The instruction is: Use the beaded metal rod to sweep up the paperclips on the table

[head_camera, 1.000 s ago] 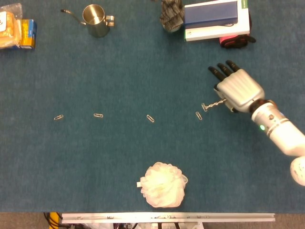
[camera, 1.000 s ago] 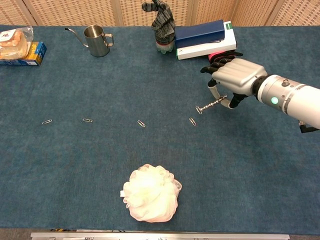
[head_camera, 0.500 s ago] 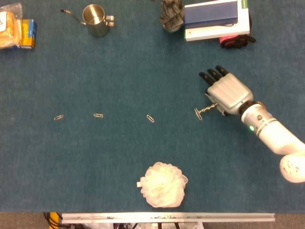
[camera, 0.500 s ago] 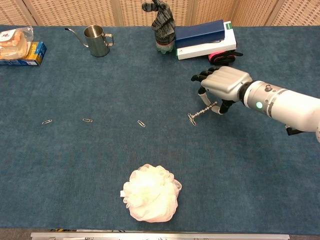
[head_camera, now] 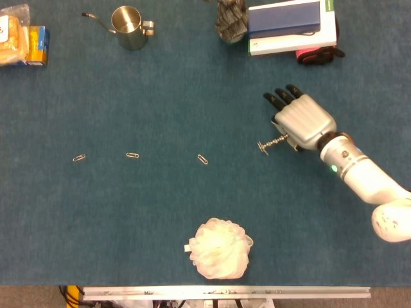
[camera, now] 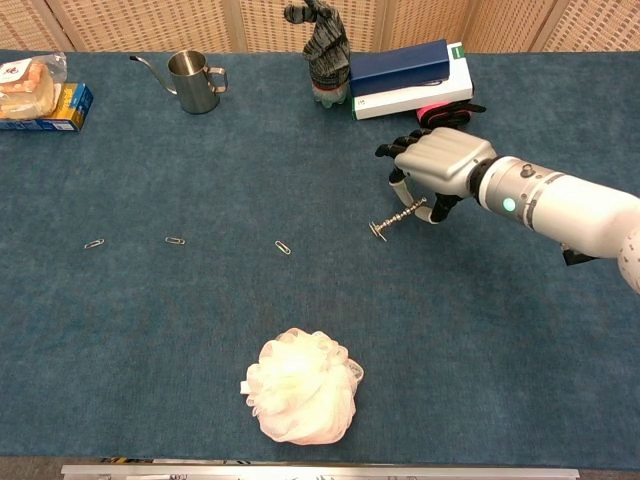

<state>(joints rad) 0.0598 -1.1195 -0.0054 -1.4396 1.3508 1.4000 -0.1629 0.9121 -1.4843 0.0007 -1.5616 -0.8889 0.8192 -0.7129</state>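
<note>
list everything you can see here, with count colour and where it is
paperclips: three loose, silver, in a row left of centre
beaded metal rod: one, silver, in the right hand
bath pouf: one, white, near edge
kettle: one, steel, far left
books: stacked, blue on white, far right
bottle: one, wrapped in dark grey, beside the books
packet: yellow and blue, far left corner
table: one, blue
right hand: one, grey, holds the rod

Open cloth left of hand (head_camera: 300, 120); puff (head_camera: 220, 248) prob. clear of paperclips (head_camera: 203, 159).
</note>
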